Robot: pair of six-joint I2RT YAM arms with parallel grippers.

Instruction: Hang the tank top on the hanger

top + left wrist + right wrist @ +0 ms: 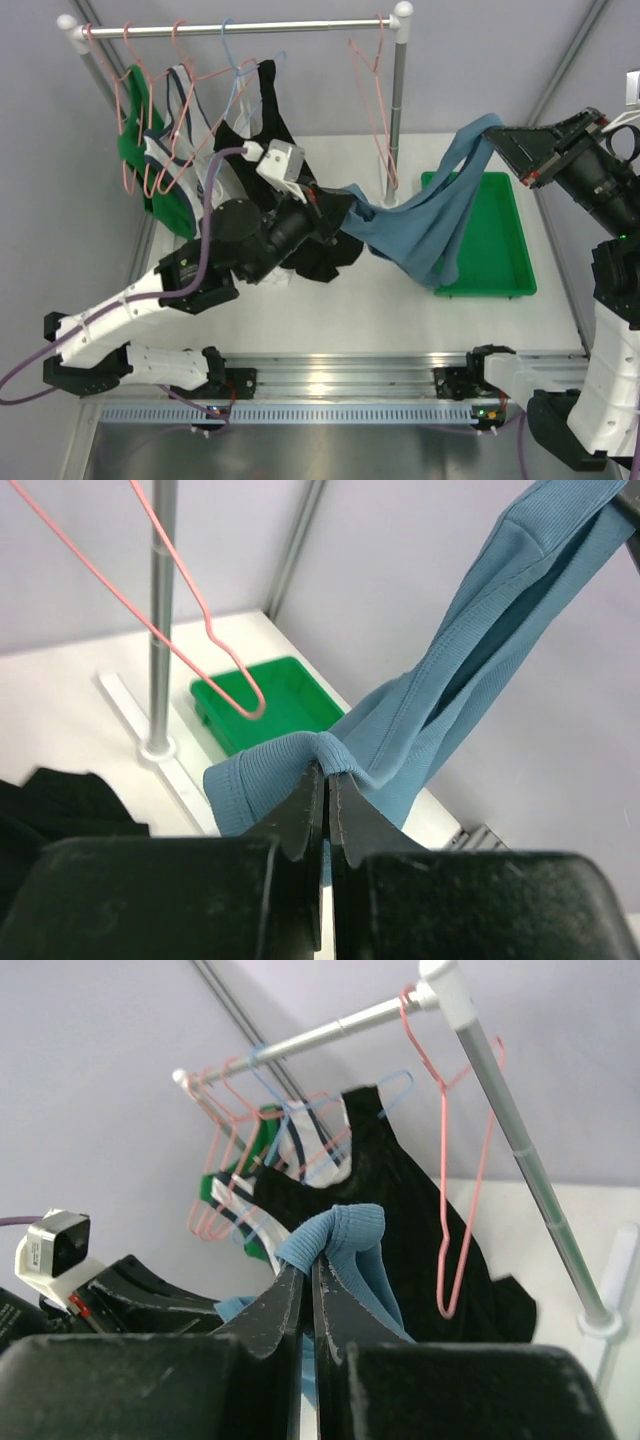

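Note:
The dusty blue tank top (430, 215) hangs stretched in the air between my two grippers. My left gripper (352, 205) is shut on its lower left end; the pinched fold (320, 750) bulges over the tips (329, 772). My right gripper (497, 130) is shut on a strap end, seen as a blue loop (345, 1235) above the tips (308, 1265). An empty pink hanger (375, 105) hangs on the rail's right end, just left of the post, between the grippers. It also shows in the left wrist view (205, 630) and in the right wrist view (455, 1200).
A rack rail (235, 28) across the back carries several hangers with a green top (135, 140), a striped one and a black top (265, 110). The rack's right post (398, 100) stands by a green tray (505, 240). More black cloth (325, 255) lies under the left arm.

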